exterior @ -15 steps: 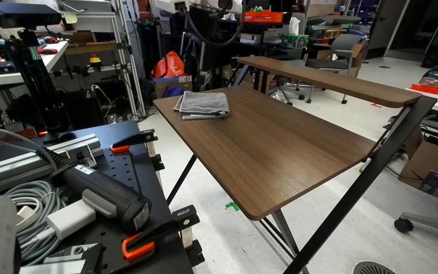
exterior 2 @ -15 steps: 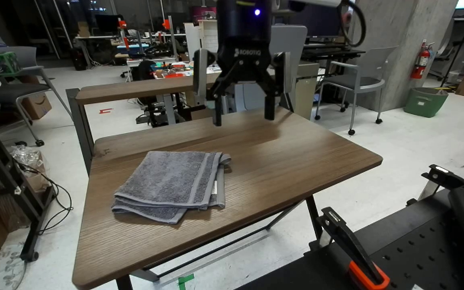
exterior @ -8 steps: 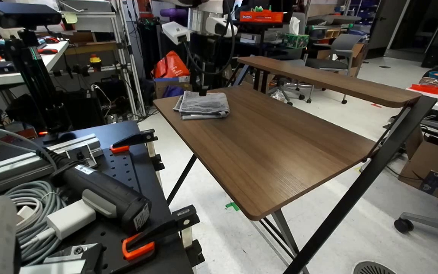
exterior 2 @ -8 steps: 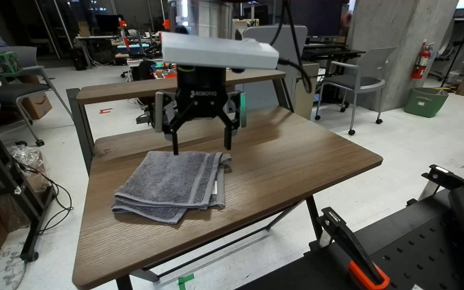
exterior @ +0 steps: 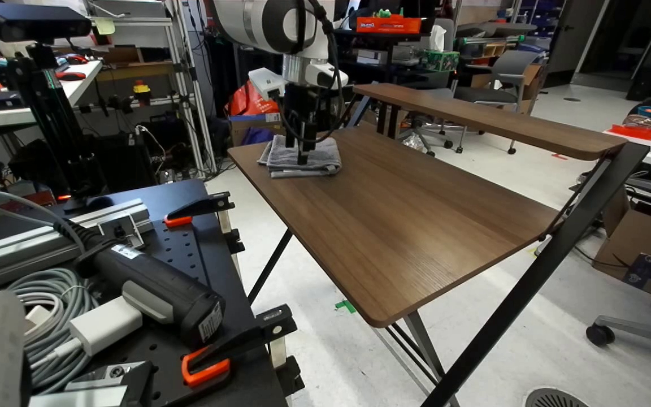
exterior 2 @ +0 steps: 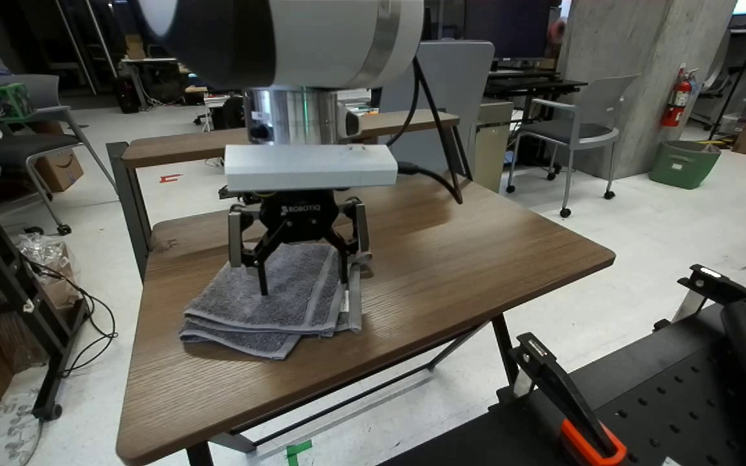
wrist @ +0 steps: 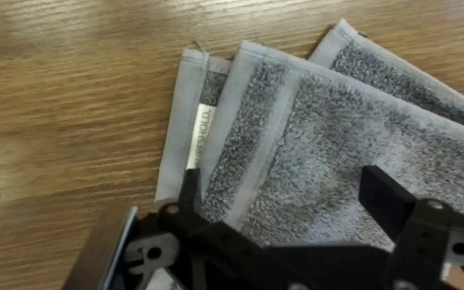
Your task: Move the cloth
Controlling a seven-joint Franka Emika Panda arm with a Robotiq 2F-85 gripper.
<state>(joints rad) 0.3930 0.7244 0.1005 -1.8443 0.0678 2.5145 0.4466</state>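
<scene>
The cloth (exterior 2: pixel 243 317) is a folded grey towel with lighter stripes and borders. It lies flat on the brown tabletop (exterior 2: pixel 451 272) in an exterior view, near one end. It also shows in an exterior view (exterior: pixel 325 157) and fills much of the wrist view (wrist: pixel 328 121), with a white label at one edge. My gripper (exterior 2: pixel 304 285) is open and points down over the cloth. In the wrist view the gripper (wrist: pixel 281 173) has its fingers wide apart. One finger is over the labelled edge, the other over the middle of the cloth. I cannot tell whether the fingertips touch it.
A raised wooden shelf (exterior: pixel 489 121) runs along one long side of the table. A black bench (exterior: pixel 178 260) with clamps, cables and a black tool stands beside the table. An orange-red bag (exterior: pixel 243 100) sits behind the arm.
The arm has come down and across from above the table to over the cloth. The gripper has stayed open, and the cloth has not moved.
</scene>
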